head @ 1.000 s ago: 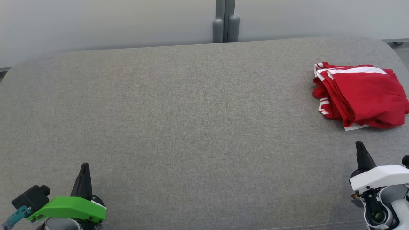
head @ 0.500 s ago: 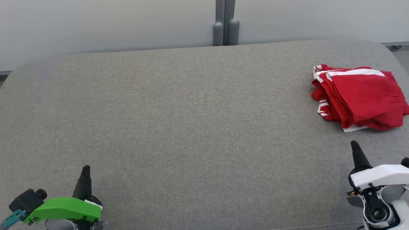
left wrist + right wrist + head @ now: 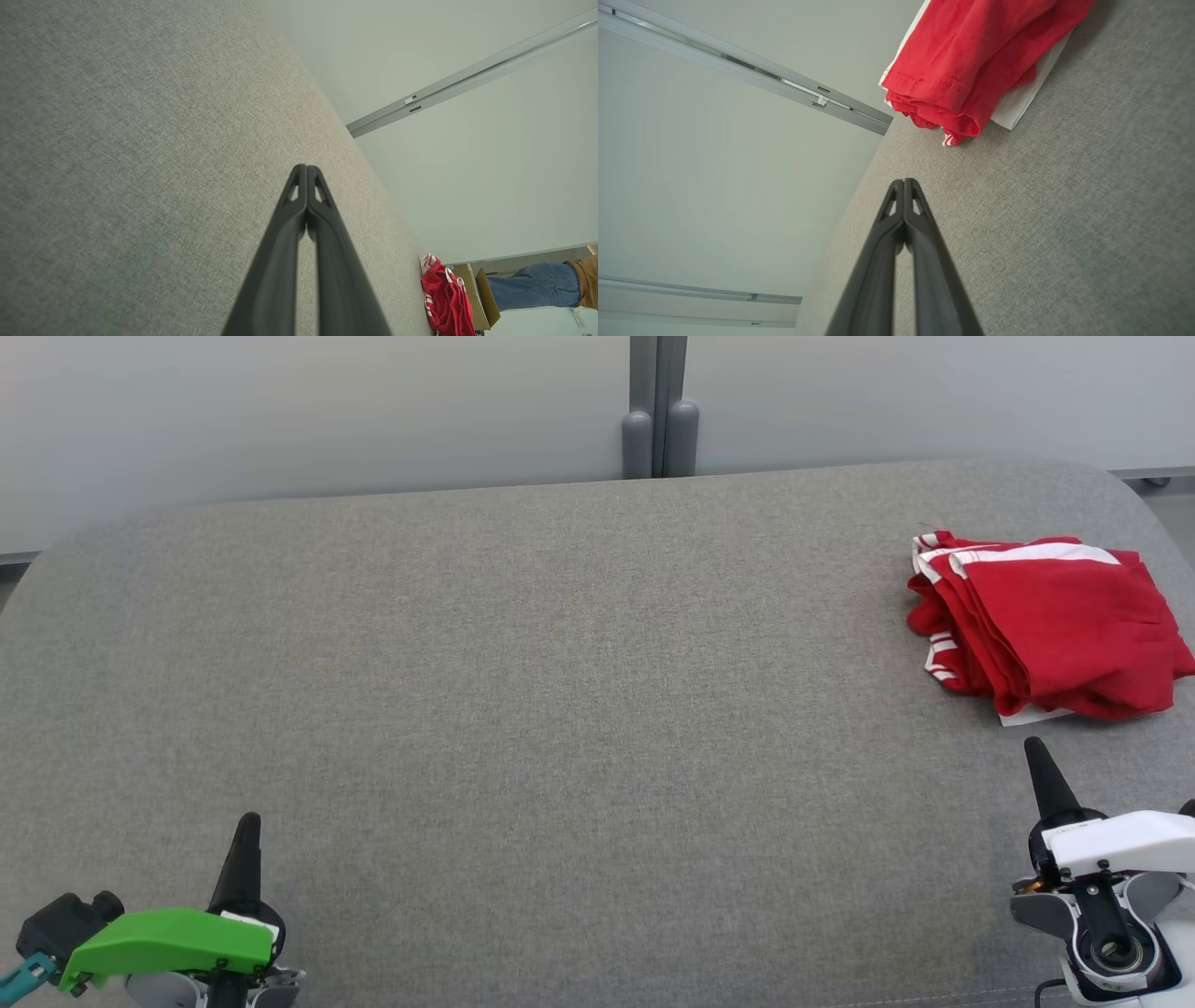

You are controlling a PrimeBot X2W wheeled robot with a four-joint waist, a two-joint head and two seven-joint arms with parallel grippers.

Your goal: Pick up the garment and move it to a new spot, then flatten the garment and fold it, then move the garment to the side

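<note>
Garment (image 3: 1050,621) on the robot's right, folks: a red bundle with white stripes, folded into stacked layers and lying at the far right end of the grey padded surface (image 3: 560,691). A white corner (image 3: 1032,716) peeks out from under its near edge. Both grippers are clear of it.

Over to the right gripper (image 3: 1034,751), low in the head view's right corner on its white wrist housing (image 3: 1116,840). Its fingers are pressed together into one dark point, with nothing between them. It points up the view towards the bundle, near it but apart, with a strip of bare grey between tip and cloth. From the right wrist view, the right gripper (image 3: 903,183) shows its two fingers meeting at the tips. The garment (image 3: 971,60) lies ahead and to the upper right of that view, stitched hem facing the camera.

Now the left gripper (image 3: 247,826), down at the lower left behind its green cover (image 3: 168,943). It is clamped tight too, empty, and well apart from the cloth. In the left wrist view the left gripper (image 3: 307,169) is closed tip to tip. The garment (image 3: 446,298) is small there, at the surface's far edge. Just beyond it stand a cardboard box (image 3: 476,289) and a person's leg (image 3: 537,284) in blue jeans.

Behind the surface, a pale wall (image 3: 327,411) and a grey post (image 3: 660,420).
</note>
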